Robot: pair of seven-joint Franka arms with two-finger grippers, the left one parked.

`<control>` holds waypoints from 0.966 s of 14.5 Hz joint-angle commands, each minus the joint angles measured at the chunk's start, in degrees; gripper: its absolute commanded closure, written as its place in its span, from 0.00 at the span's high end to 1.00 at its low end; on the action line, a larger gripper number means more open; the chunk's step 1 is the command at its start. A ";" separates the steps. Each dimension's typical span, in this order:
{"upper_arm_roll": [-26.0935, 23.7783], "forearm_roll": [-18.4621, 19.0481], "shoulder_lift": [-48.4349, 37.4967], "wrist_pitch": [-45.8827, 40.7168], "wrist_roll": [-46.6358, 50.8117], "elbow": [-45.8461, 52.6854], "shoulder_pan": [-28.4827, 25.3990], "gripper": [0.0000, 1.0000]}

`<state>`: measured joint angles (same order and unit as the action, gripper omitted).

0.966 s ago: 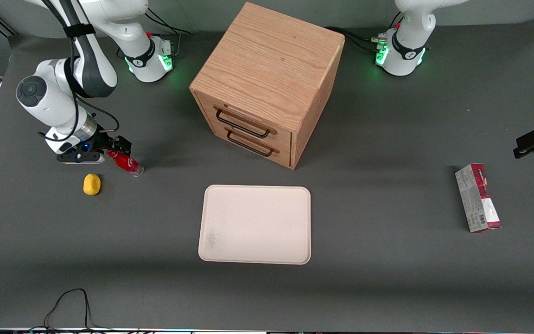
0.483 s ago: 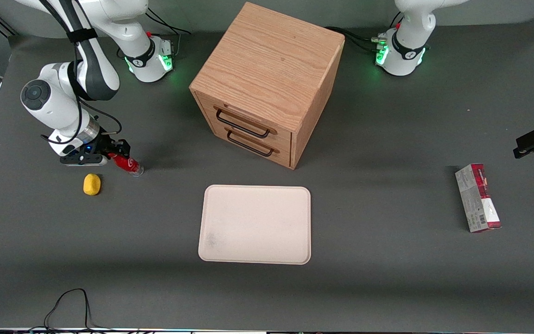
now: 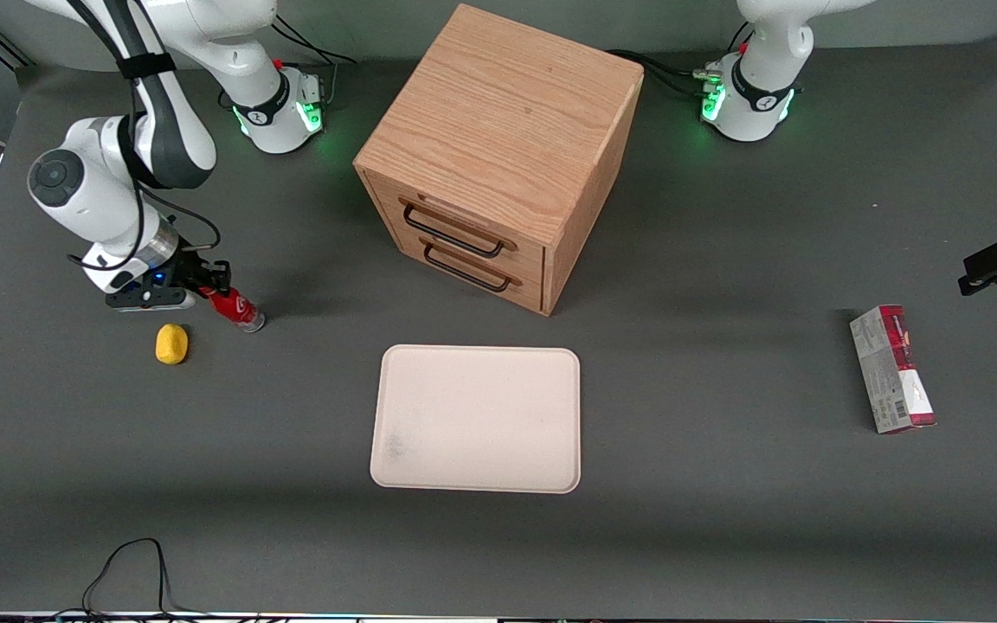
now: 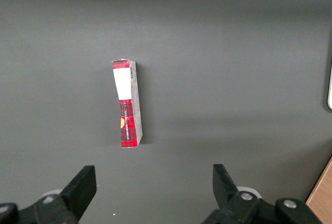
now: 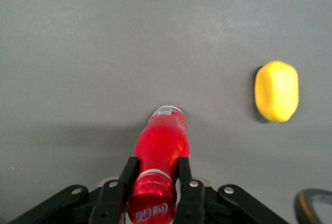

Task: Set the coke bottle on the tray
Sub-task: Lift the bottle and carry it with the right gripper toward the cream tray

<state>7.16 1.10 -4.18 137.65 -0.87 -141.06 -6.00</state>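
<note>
The coke bottle [image 3: 237,308] is a small red bottle with a red cap and a clear base, upright with its base on the table at the working arm's end. My gripper [image 3: 215,289] is shut on its neck just below the cap. In the right wrist view the bottle [image 5: 161,146] sits between the two black fingers [image 5: 128,173], which press on both sides of the neck. The cream tray [image 3: 477,418] lies flat near the middle of the table, nearer the front camera than the drawer box, well away from the bottle.
A yellow lemon-like lump [image 3: 171,343] lies close beside the bottle, also in the right wrist view [image 5: 276,91]. A wooden drawer box [image 3: 498,156] stands farther back than the tray. A red and grey carton [image 3: 890,369] lies toward the parked arm's end.
The arm's wrist has shifted slightly, and the gripper and bottle top moved a little with it. The bottle's base stays at about the same spot on the table.
</note>
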 commanded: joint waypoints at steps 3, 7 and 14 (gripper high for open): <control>-0.48 0.13 4.69 -24.57 -0.72 24.54 -1.02 0.00; -2.49 -0.04 13.04 -38.05 -0.89 47.22 -1.12 0.00; -12.94 0.31 29.03 -48.09 -0.45 78.53 -0.94 0.00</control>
<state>-2.65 1.06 17.03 92.74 -0.91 -74.77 -7.11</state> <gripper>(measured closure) 0.643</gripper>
